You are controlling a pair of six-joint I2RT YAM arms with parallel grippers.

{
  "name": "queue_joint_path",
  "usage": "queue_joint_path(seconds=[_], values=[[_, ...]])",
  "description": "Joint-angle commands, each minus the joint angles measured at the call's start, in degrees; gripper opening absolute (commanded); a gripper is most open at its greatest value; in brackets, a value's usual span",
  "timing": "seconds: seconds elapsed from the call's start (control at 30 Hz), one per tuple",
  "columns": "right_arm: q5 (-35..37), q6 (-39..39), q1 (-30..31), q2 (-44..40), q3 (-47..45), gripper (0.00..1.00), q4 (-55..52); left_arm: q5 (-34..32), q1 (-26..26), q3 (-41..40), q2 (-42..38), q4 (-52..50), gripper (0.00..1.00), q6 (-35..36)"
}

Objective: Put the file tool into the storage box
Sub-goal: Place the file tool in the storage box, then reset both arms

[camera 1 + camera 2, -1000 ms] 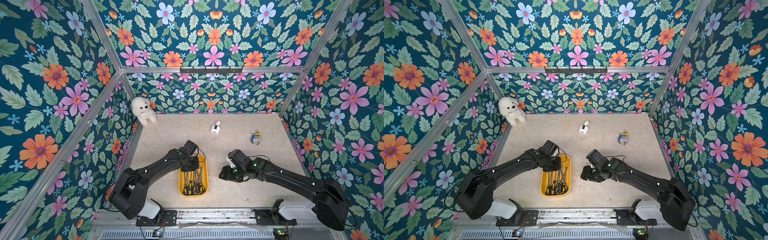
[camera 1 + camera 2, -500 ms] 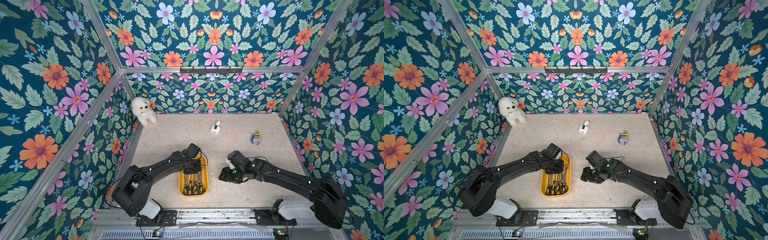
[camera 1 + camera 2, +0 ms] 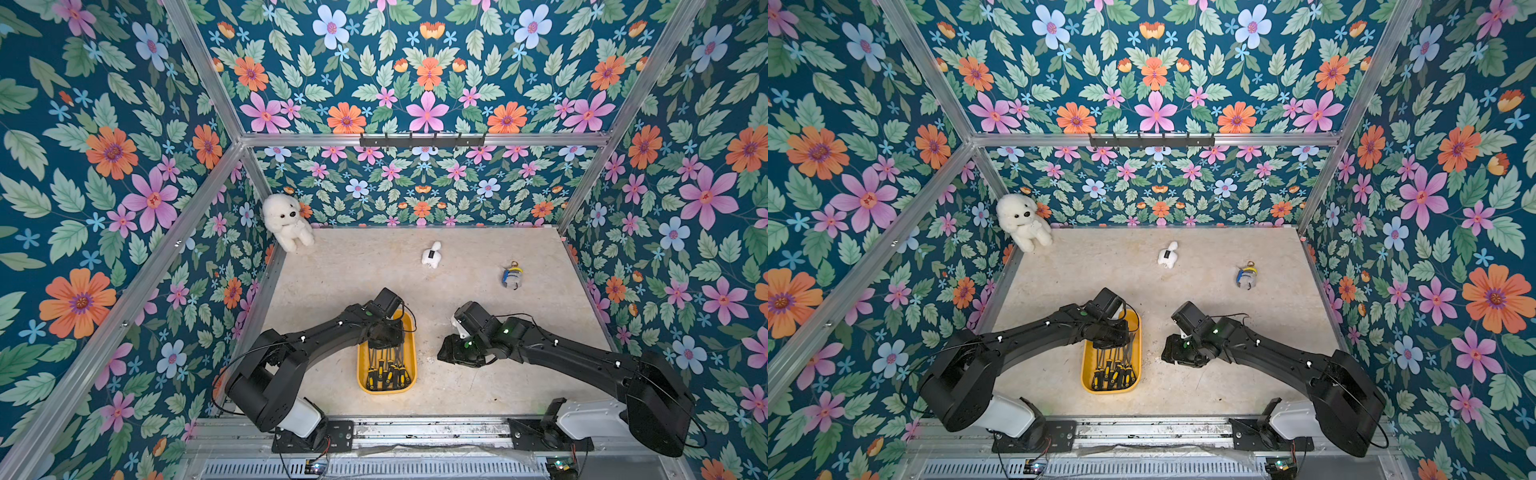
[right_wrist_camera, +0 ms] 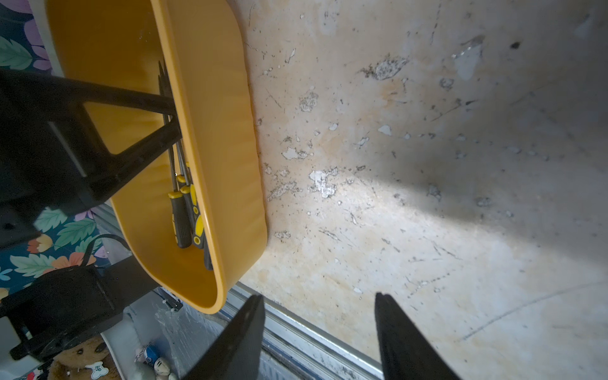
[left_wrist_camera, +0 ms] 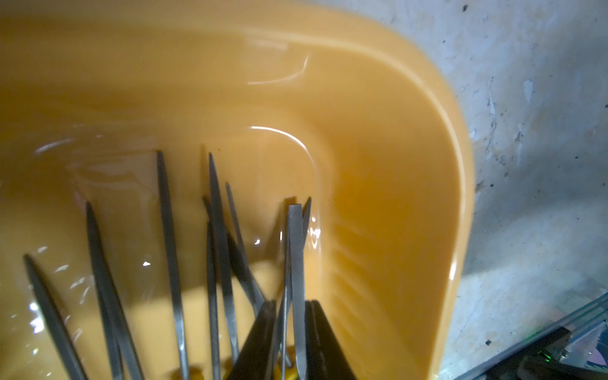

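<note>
Shallow yellow plastic storage box (image 3: 414, 353), rectangular with rounded corners, sits on the worn beige tabletop (image 3: 478, 382) near the front edge, between the two arms

A row of slim grey metal files with black-and-yellow handles (image 3: 386, 374) lies inside the box, handles toward the front rail, blades fanned toward the far end

Left gripper (image 5: 292, 302) is low inside the box. Its black fingers (image 5: 260, 335) stand a little apart with one flat grey file blade (image 5: 295, 256) between them. That blade lies over the box floor beside the side wall (image 5: 394, 171); cannot tell whether the pads are pressing it

Right gripper (image 4: 318, 296) hangs over bare tabletop just beside the box, fingers spread wide, nothing between them

Far side: white plush dog (image 3: 286, 220) in the back corner, small white toy (image 3: 431, 254), small blue-and-yellow trinket (image 3: 512, 276)
</note>
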Motion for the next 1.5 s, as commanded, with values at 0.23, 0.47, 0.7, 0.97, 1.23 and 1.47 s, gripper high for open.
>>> queue_joint_path(seconds=[0.23,0.47,0.7,0.97,1.23,1.47], values=[[2.2,1.0,0.0,-2.2,0.6,0.60,-0.1,-3.1,0.9,7.5,-4.6,-8.0,0.28,0.6],[21.9,-3.2,-6.2,-10.7,6.5,0.62,-8.2,-6.2,18.1,18.2,-17.2,-15.0,0.40,9.2],[45.5,-11.0,-17.7,-30.6,-1.1,0.99,2.9,-22.7,31.0,20.6,-23.4,-12.2,0.99,22.5],[58.2,-31.3,-24.1,-46.6,-25.0,0.99,32.8,-30.5,43.0,2.4,-27.1,9.8,1.00,25.4],[48.1,-32.2,-45.0,-27.6,-34.1,0.99,57.4,-31.0,47.0,-31.3,-37.7,56.9,1.00,34.4],[44.4,-38.4,-45.5,-3.3,-34.6,0.99,86.9,-22.0,46.4,-40.3,-17.9,85.1,1.00,29.8]])
